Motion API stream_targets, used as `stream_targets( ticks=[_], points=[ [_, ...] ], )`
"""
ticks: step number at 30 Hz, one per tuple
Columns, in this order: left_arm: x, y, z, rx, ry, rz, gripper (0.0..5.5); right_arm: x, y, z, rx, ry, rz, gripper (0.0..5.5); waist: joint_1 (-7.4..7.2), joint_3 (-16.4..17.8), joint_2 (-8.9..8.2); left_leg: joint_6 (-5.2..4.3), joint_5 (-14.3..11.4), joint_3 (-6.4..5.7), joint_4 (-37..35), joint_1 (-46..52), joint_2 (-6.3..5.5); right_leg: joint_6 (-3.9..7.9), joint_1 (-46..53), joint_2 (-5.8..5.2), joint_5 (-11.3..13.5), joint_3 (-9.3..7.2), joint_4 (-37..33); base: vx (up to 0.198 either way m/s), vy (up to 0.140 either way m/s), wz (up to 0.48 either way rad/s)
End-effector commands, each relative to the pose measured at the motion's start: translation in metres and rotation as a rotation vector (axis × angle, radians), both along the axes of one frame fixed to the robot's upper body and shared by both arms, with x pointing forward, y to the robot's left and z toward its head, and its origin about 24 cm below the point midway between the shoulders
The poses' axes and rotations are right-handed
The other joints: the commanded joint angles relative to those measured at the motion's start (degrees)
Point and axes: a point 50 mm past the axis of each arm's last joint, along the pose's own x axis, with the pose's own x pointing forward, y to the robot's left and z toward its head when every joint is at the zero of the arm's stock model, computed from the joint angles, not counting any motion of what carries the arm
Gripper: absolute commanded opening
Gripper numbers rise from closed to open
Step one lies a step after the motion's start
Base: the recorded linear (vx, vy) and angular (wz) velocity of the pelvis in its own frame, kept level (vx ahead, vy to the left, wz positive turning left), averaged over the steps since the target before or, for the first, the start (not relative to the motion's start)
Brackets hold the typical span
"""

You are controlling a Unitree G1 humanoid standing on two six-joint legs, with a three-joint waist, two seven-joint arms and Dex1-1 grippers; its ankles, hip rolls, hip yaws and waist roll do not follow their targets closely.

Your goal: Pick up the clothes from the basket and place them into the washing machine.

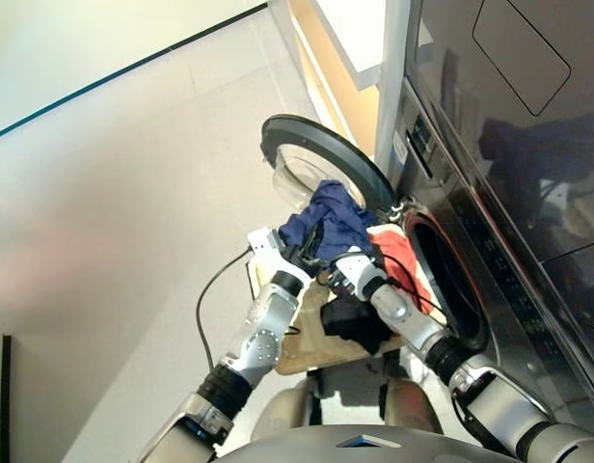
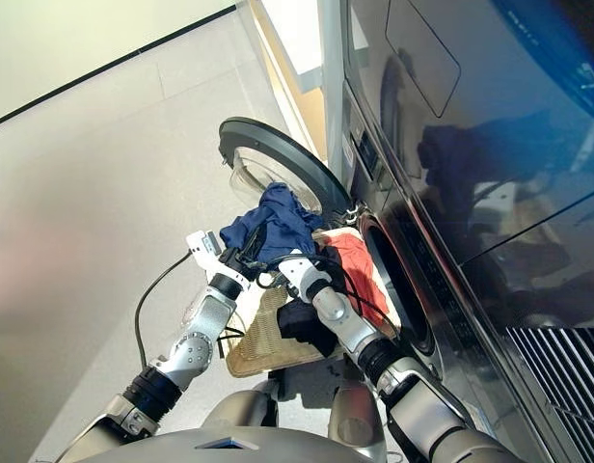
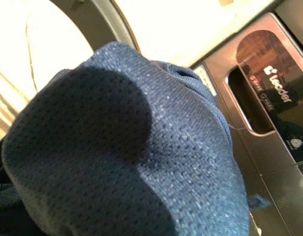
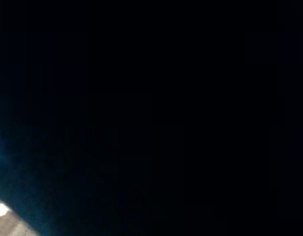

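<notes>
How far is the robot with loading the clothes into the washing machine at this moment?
Nothing looks loaded yet; no garment shows in the drum opening of the washing machine, and its door is open. In hand: the navy blue garment is raised between the left gripper and right gripper, above the basket. Left: the black garment and the orange-red garment lie in the basket.
</notes>
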Motion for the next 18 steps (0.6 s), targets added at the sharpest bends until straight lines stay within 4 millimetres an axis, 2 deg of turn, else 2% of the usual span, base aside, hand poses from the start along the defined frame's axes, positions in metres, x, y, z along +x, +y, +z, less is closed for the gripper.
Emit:
stream_targets(
  ticks=[1, 2, 5, 6, 7, 8, 10, 11, 16, 18],
  points=[
    [0.003, 0.011, 0.017, -0.020, -0.078, 0.040, 0.00, 0.021, 0.030, 0.042, 0.182, -0.157, -0.029, 0.00, 0.31, -0.21, -5.53, -0.52, -3.56, 0.89, 2.58, 3.43, -2.36, 5.71, 5.69, -2.75, -6.28, 0.06, 0.26, 0.000, 0.000, 0.000],
    [0.002, 0.017, 0.014, -0.027, -0.060, 0.078, 0.00, 0.021, 0.028, 0.056, 0.233, -0.215, -0.058, 0.00, 0.13, -0.27, -5.86, -0.44, -3.66, 1.05, 2.68, 3.47, -2.28, 5.77, 5.75, -2.73, -6.31, 0.10, 0.28, 0.000, 0.000, 0.000],
    [0.000, 0.028, 0.013, 0.012, -0.053, 0.115, 4.27, 0.003, 0.012, 0.057, 0.320, -0.217, -0.073, 0.00, -1.10, 0.45, -6.93, -0.17, -4.05, 1.15, 3.25, 3.39, -2.10, 5.76, 5.46, -2.49, -6.40, 0.23, 0.62, 0.000, 0.000, 0.000],
    [0.000, 0.031, 0.012, 0.025, -0.052, 0.121, 5.50, -0.004, 0.021, 0.046, 0.337, -0.158, -0.061, 0.00, -1.19, 0.51, -7.27, -0.20, -4.11, 1.22, 3.39, 3.33, -2.07, 5.73, 5.41, -2.42, -6.39, 0.33, 0.67, 0.000, 0.000, 0.000],
    [0.000, 0.031, 0.012, 0.026, -0.052, 0.122, 5.50, -0.004, 0.021, 0.046, 0.337, -0.158, -0.061, 0.00, -1.20, 0.50, -7.29, -0.20, -4.12, 1.22, 3.40, 3.32, -2.07, 5.73, 5.41, -2.42, -6.39, 0.33, 0.66, 0.000, 0.000, 0.000],
    [0.002, 0.031, 0.006, 0.056, -0.034, 0.143, 5.50, 0.000, 0.020, 0.020, 0.362, -0.033, -0.176, 0.00, -0.81, 0.37, -7.67, -0.28, -4.27, 1.04, 3.58, 3.10, -1.92, 5.70, 5.38, -2.37, -6.49, 0.20, 0.69, 0.000, 0.000, 0.000],
    [0.003, 0.034, 0.003, 0.053, -0.012, 0.171, 5.50, 0.002, 0.020, 0.026, 0.393, -0.051, -0.180, 0.00, -0.69, 0.31, -7.80, -0.34, -4.27, 1.05, 3.54, 3.06, -1.82, 5.66, 5.36, -2.35, -6.54, 0.21, 0.75, 0.000, 0.000, 0.000],
    [0.007, 0.044, -0.001, 0.084, -0.002, 0.247, 5.50, 0.006, 0.013, 0.026, 0.432, -0.055, -0.259, 0.00, -0.68, 0.37, -8.10, -0.38, -4.32, 0.97, 3.52, 3.11, -1.71, 5.67, 5.32, -2.29, -6.61, 0.15, 0.80, 0.000, 0.000, 0.000],
    [0.014, 0.062, -0.008, 0.160, 0.038, 0.390, 5.50, 0.012, 0.001, 0.038, 0.470, -0.121, -0.340, 0.00, -0.95, 1.20, -8.49, -0.38, -4.37, 1.00, 3.83, 2.34, -1.58, 5.62, 4.24, -2.17, -6.70, 0.14, 1.60, 0.000, 0.000, 0.000],
    [0.014, 0.070, -0.018, 0.185, 0.084, 0.438, 5.50, 0.011, -0.002, 0.039, 0.490, -0.136, -0.359, 0.00, -1.06, 1.63, -8.47, -0.38, -4.39, 1.06, 4.16, 1.63, -1.57, 5.56, 3.44, -2.19, -6.75, 0.17, 2.12, 0.000, 0.000, 0.000]
  ],
)
